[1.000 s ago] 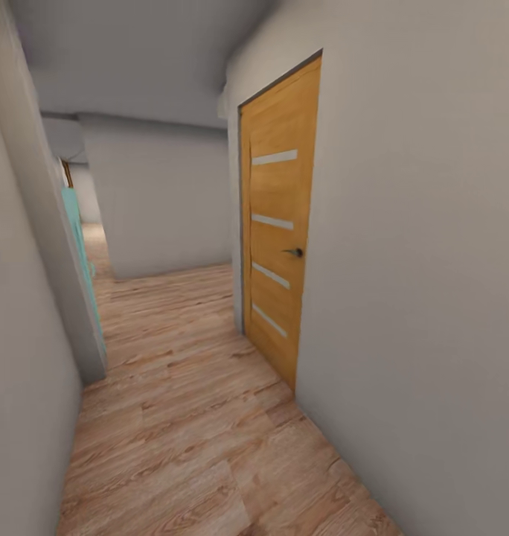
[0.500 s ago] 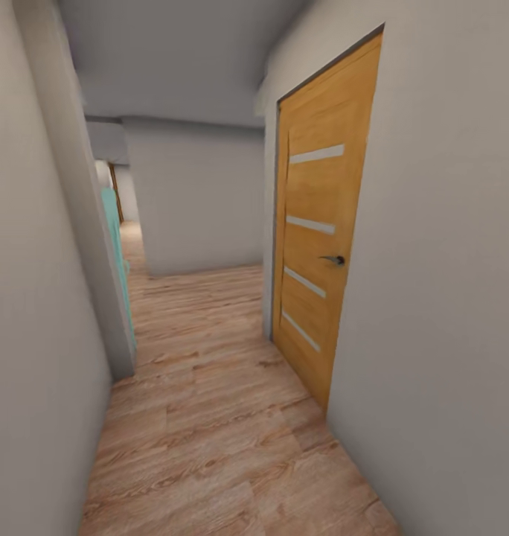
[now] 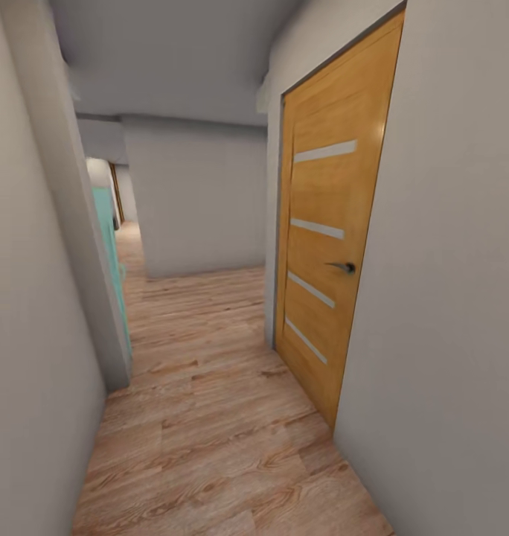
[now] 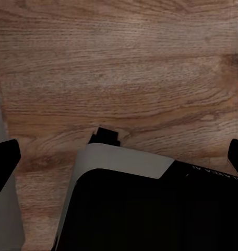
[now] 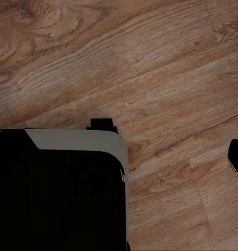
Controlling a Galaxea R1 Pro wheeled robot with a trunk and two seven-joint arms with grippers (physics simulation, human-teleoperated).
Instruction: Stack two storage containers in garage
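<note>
1. Left gripper (image 4: 119,157): dark fingertips sit at opposite edges of the left wrist view, spread wide, holding nothing, above the wood-plank floor (image 4: 124,68).
2. Right gripper: one dark fingertip (image 5: 237,159) is visible; its opening cannot be judged.
3. Robot base (image 5: 56,188): dark body with a grey rim, below both wrists.
4. Wooden door (image 3: 325,246): closed, on the right wall; bare planks run past it.
5. Opposite the door, a grey wall corner (image 3: 98,298) and a teal panel (image 3: 109,253) narrow the corridor.
6. Beyond the door, a grey wall (image 3: 199,201) crosses the hall.

Wood-plank hallway floor (image 3: 210,417), no bins.
</note>
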